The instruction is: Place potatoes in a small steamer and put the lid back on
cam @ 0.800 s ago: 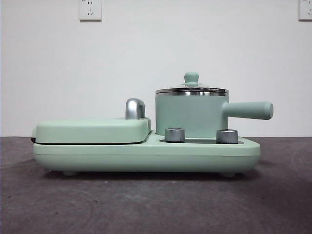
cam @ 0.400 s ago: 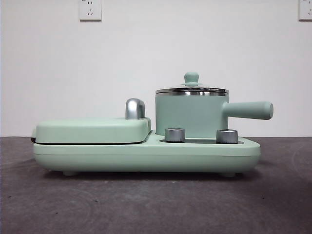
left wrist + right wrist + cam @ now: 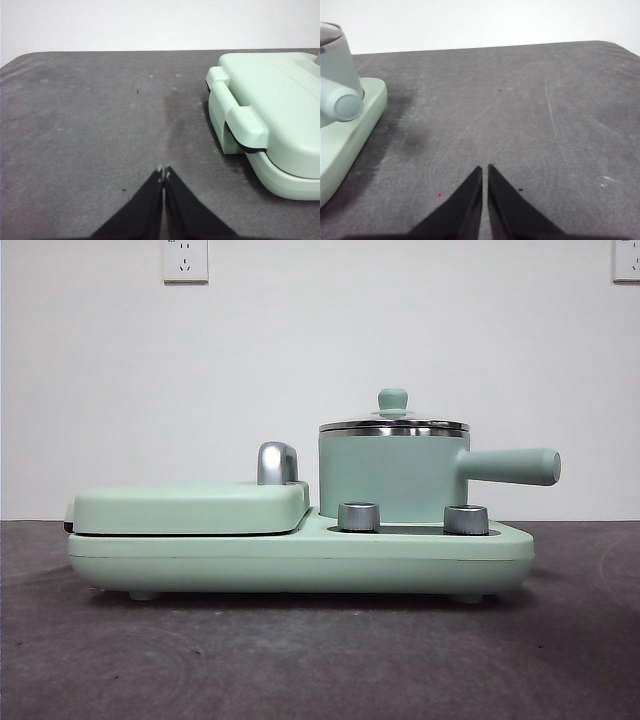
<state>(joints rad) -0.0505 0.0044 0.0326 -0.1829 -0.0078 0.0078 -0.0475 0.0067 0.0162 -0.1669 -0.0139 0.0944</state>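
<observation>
In the front view a mint-green cooking base point(image 3: 300, 555) sits on the dark grey surface point(image 3: 320, 660), filling the middle of the frame. The small steamer point(image 3: 393, 475) stands on the right half of that base, right of centre in the frame, with its straight green side handle point(image 3: 510, 466) pointing toward the right edge. The lid point(image 3: 393, 424) rests on the steamer's steel rim, its small green knob point(image 3: 393, 399) upright on top. Two metal dials point(image 3: 359, 517) sit on the base just in front of the steamer. On the left half of the base lies the flat griddle cover point(image 3: 190, 506), shut, with a chrome handle point(image 3: 277, 462) rising at its right end, just beside the steamer. Two wall sockets point(image 3: 185, 259) show at the top of the frame. No potato is visible in any view. Neither arm appears in the front view. In the left wrist view the left pincer point(image 3: 164, 173) hangs over bare surface with its jaws pressed together and nothing between them, the griddle end of the base at the right of that frame, well apart from it. In the right wrist view the right pincer point(image 3: 485, 168) also hangs over bare surface, jaws nearly together with only a thin slit between them and holding nothing; the steamer's handle end and the base's corner lie at the left edge of that frame.
</observation>
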